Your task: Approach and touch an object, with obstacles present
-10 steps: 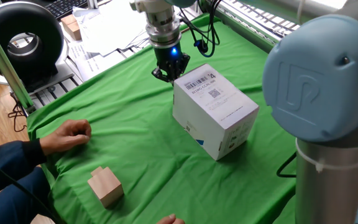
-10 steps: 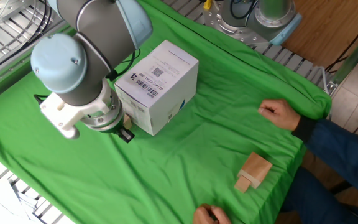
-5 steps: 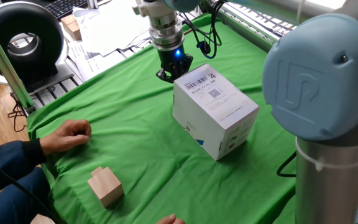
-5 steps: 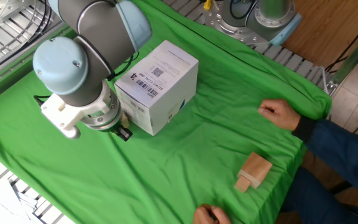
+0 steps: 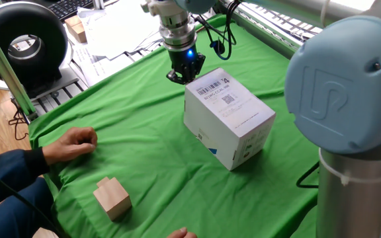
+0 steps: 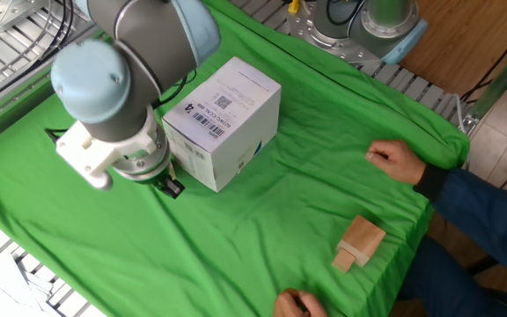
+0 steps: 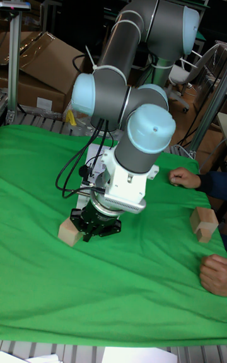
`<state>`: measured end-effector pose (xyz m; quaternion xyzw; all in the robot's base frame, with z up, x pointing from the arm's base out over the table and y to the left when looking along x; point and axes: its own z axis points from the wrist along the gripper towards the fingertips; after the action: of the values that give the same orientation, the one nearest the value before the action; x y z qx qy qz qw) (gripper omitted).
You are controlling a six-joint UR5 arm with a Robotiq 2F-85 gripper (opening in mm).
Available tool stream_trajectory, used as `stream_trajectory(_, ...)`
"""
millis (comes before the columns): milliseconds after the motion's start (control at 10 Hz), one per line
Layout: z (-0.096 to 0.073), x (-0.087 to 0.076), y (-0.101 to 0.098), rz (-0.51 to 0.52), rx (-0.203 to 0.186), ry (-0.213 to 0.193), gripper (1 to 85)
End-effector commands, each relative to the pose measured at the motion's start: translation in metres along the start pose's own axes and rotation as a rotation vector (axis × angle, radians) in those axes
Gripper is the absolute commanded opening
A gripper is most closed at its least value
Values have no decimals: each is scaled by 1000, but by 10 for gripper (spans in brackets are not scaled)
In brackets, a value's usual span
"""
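In the tall fixed view my gripper [image 7: 94, 229] hangs low over the green cloth with a small wooden block [image 7: 68, 232] right beside its left side; touching or a hair apart, I cannot tell. The fingers look shut with nothing between them. From one fixed view the gripper [image 5: 184, 77] points down at the far corner of a white cardboard box [image 5: 228, 118], and that block is hidden. In the other fixed view the wrist covers most of the gripper [image 6: 171, 186], which sits by the box [image 6: 224, 117].
A second, notched wooden block [image 5: 112, 198] [image 6: 359, 244] [image 7: 204, 223] lies near a person's hand [image 5: 77, 141] [image 6: 394, 161] resting on the cloth. Another hand [image 7: 214, 275] shows at the cloth's edge. The robot's large shoulder [image 5: 346, 86] fills the right foreground.
The gripper has slid a little toward the far side of the cloth, along the box's far corner. Box, notched block and hands have stayed put.
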<state>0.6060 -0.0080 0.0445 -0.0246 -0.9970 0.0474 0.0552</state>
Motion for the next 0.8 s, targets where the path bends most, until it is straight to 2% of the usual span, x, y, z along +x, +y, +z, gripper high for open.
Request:
stream_trajectory(0,-34,-6,10,-4,-38,-67,23)
stream_trajectory(100,-46,-2,3,-31,-8,-78,23)
stream_trajectory(200,-60,3,8,-40,-18,-94,23)
stream_trajectory(300,-69,3,8,-62,-11,-120,23)
stream_trajectory(400,-77,6,14,-67,-21,-140,23)
stream_trajectory(500,-89,8,16,-73,-4,-170,23)
stream_trajectory(600,-105,12,9,-102,45,-207,23)
stream_trajectory(700,-114,13,11,-116,50,-240,23)
